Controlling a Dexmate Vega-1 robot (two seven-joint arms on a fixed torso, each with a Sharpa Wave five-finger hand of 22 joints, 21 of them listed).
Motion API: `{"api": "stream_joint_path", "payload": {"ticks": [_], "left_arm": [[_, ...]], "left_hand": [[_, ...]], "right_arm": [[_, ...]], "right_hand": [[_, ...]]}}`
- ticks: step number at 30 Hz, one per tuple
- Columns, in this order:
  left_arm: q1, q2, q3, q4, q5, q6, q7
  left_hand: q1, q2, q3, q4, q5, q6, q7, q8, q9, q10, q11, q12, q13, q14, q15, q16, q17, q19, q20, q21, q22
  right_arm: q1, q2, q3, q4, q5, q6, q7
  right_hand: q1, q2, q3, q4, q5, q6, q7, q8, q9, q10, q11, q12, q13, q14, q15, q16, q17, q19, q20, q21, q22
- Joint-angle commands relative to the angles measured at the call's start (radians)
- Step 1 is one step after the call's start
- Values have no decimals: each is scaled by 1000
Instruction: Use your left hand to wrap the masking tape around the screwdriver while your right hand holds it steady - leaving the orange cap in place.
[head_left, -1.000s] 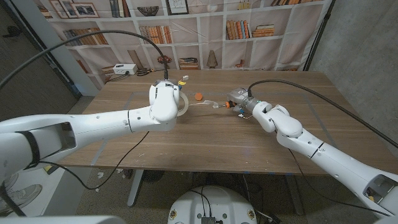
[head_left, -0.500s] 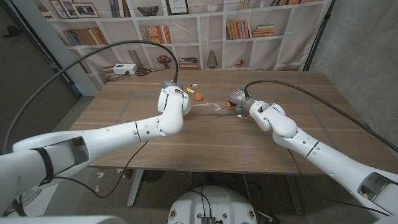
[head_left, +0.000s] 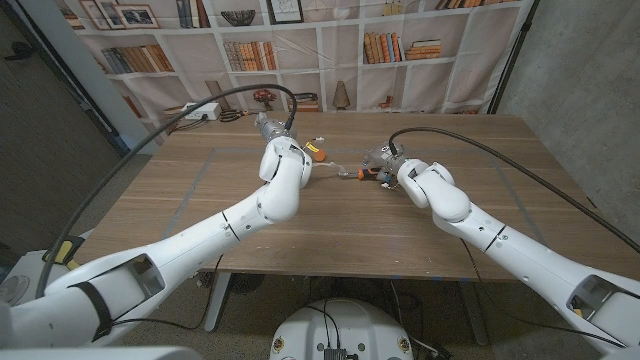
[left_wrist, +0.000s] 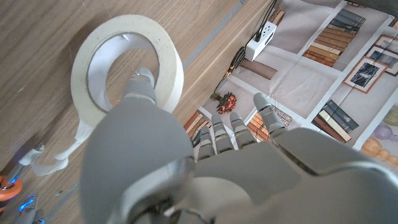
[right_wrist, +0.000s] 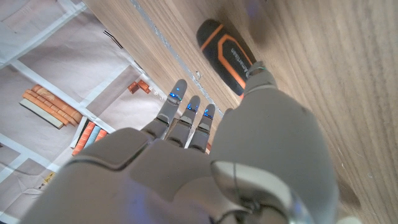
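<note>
Our left hand (left_wrist: 155, 155) has let go of the masking tape (left_wrist: 127, 65); our right hand (right_wrist: 249, 143) is letting go of the screwdriver (right_wrist: 227, 55).

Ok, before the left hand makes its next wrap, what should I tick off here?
1. Left hand has let go of the masking tape: the roll lies on the table. Ok.
2. Right hand is letting go of the screwdriver: one finger touches the handle.
3. Tape strand runs from the roll towards the screwdriver. Ok; attachment cannot tell.
4. Orange cap lies on the table beside the left arm, untouched. Ok.
</note>
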Motion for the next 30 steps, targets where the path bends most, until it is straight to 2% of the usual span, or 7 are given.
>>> {"api": "stream_joint_path", "payload": {"ticks": [1, 8, 12, 14, 19, 24, 30], "left_arm": [[108, -82, -147, -6, 95, -123, 59], [156, -99, -194, -36, 78, -104, 157], [204, -105, -241, -76, -34, -65, 291], [232, -103, -274, -111, -131, -55, 363], [311, -98, -379, -199, -450, -62, 595], [384, -89, -469, -250, -729, -115, 828], [439, -82, -585, -281, -1066, -198, 940]], "left_hand": [[-14, 8, -13, 8, 14, -15, -9, 7, 1, -37, 13, 2, -6, -33, 18, 5, 0, -11, 0, -10, 2], [-49, 30, -28, 37, 21, -24, -24, 11, 1, -53, 9, 9, -14, -42, 16, 14, -1, -8, -10, -20, 3], [-100, 66, -45, 79, 20, -9, -29, 21, 0, -29, -5, 28, -25, -10, 1, 34, -3, 23, -17, -21, 4], [-125, 113, -44, 105, 10, 32, -37, 35, -2, 2, -19, 41, -35, 30, -18, 50, -5, 52, -16, -21, 4], [-162, 119, -60, 124, -30, 85, -48, 44, -5, 57, -18, 60, -49, 73, -29, 59, -13, 79, -24, -30, 2], [-175, 119, -66, 126, -55, 108, -57, 45, -7, 81, -24, 67, -57, 104, -35, 66, -17, 85, -20, -37, 2], [-213, 115, -83, 140, -92, 81, -75, 25, -9, 63, -5, 55, -69, 87, -27, 52, -20, 72, -13, -59, 2]], "right_arm": [[2, 18, 39, -30, -19, -37, 111], [-34, 13, 96, -68, 36, -59, 64], [-74, 7, 153, -98, 126, -62, -14], [-98, 4, 196, -112, 213, -50, -57], [-161, 9, 308, -126, 461, -4, -199], [-208, 25, 378, -114, 674, 55, -349], [-235, 36, 415, -78, 885, 149, -476]], "right_hand": [[-44, -40, -56, 19, 25, -81, 1, 3, 0, -68, -6, 0, -13, -67, -123, 4, -19, -34, -12, -53, 2], [-71, -52, -86, 32, 44, -95, 8, 13, -1, -90, 1, 6, -21, -92, -108, 10, -28, -27, -9, -74, 3], [-79, 39, -66, 58, 65, -75, 36, 26, -2, -79, 36, 18, -32, -86, -81, 28, -34, 19, 34, -82, 3], [-69, 72, -54, 58, 75, -56, 63, 33, -3, -59, 69, 26, -39, -70, -57, 36, -43, 57, 70, -84, 2], [-78, 92, -49, 65, 80, -23, 85, 42, -4, -48, 95, 29, -48, -63, -40, 37, -56, 68, 99, -98, 0], [-123, 98, -61, 88, 71, -17, 94, 40, -4, -46, 109, 28, -54, -54, -32, 39, -65, 73, 107, -111, 1], [-195, 96, -87, 118, 52, -35, 95, 28, -4, -89, 105, 12, -69, -91, -25, 19, -91, 57, 85, -143, 1]]}}
